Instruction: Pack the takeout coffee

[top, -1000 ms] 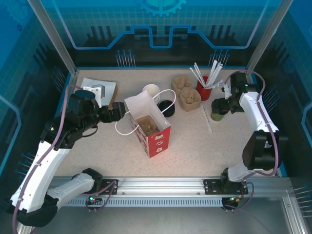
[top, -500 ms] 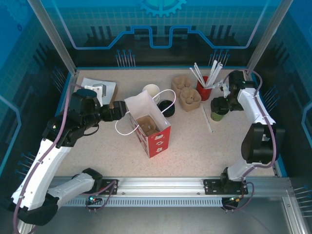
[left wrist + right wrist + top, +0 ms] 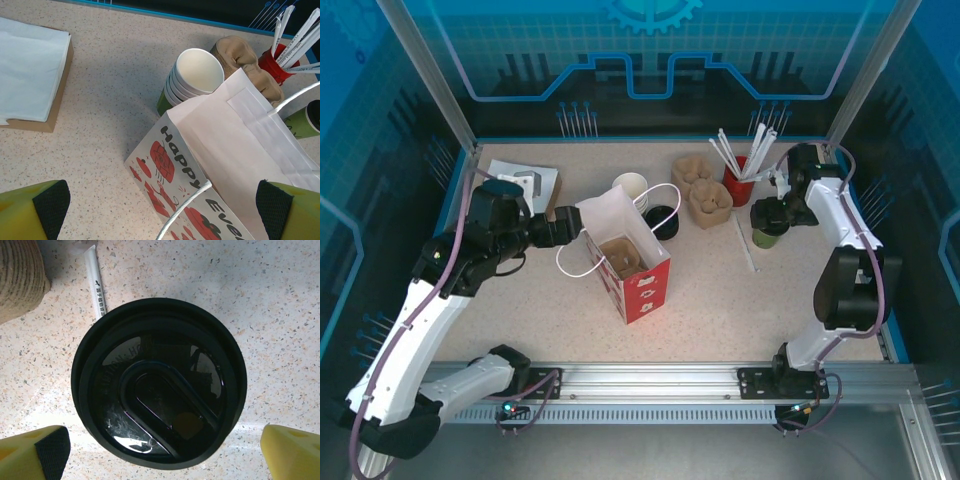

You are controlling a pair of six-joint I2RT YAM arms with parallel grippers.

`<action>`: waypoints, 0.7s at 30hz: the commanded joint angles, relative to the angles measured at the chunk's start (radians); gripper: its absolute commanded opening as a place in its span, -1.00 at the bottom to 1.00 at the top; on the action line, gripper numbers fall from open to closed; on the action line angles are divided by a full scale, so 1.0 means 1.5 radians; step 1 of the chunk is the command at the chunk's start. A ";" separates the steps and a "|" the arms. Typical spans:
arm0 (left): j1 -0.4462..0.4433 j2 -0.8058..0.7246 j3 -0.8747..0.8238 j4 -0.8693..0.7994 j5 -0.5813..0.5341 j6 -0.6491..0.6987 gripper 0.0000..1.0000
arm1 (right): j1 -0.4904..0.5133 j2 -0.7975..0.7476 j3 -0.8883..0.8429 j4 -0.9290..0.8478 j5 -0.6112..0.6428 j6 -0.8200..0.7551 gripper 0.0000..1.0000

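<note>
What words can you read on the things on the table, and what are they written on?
"Happy": black letters on the side of the paper bag, beside red drawings.
"Eve": lower on the same bag; the rest is cut off at the picture's edge.
Raised letters on the takeout coffee lid: too faint to read.
Print on the wrapped straw: too small to read.

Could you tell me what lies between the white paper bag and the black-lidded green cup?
Top view: mostly bare table, with one wrapped white straw lying left of the black-lidded green cup.
</note>
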 commanded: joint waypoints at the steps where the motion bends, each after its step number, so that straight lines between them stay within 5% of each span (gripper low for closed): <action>1: 0.004 0.000 0.009 0.010 -0.002 -0.008 0.97 | -0.001 0.010 0.022 -0.005 -0.014 -0.011 1.00; 21: 0.005 0.003 0.010 0.006 -0.002 -0.005 0.97 | 0.002 0.041 0.028 -0.001 -0.021 -0.013 1.00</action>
